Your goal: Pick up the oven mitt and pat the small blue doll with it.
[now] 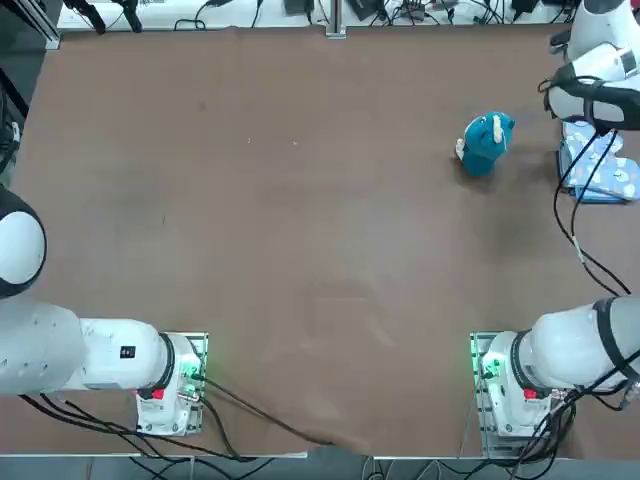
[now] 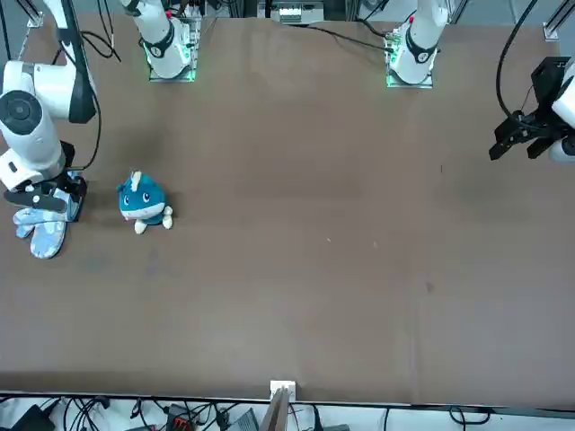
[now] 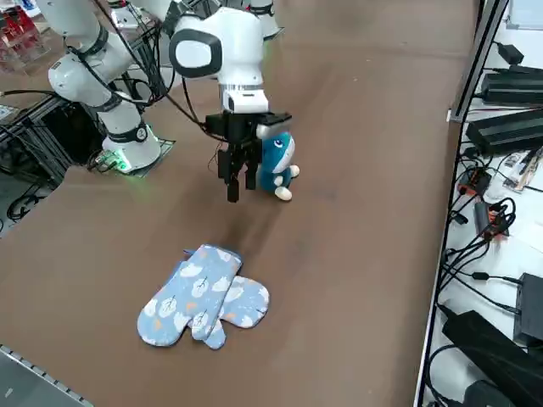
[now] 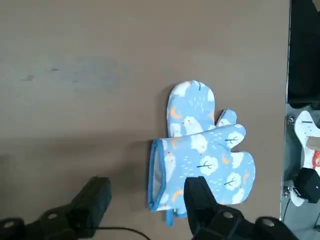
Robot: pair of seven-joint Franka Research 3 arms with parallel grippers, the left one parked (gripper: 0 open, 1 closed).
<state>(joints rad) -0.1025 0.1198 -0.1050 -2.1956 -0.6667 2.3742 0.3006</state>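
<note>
In the front view, the oven mitts lay at the left, one partly over the other, flat on the brown table. That overlap probably made a single-mitt grip harder, since both could have come up together. The right gripper was raised over the mitts' side of the table, its two fingers wide apart with nothing between them, presumably to leave room for closing on thick cloth. Farther right, the small blue doll sat upright, apart from the mitts, near enough for a short carry and its top exposed for patting.
</note>
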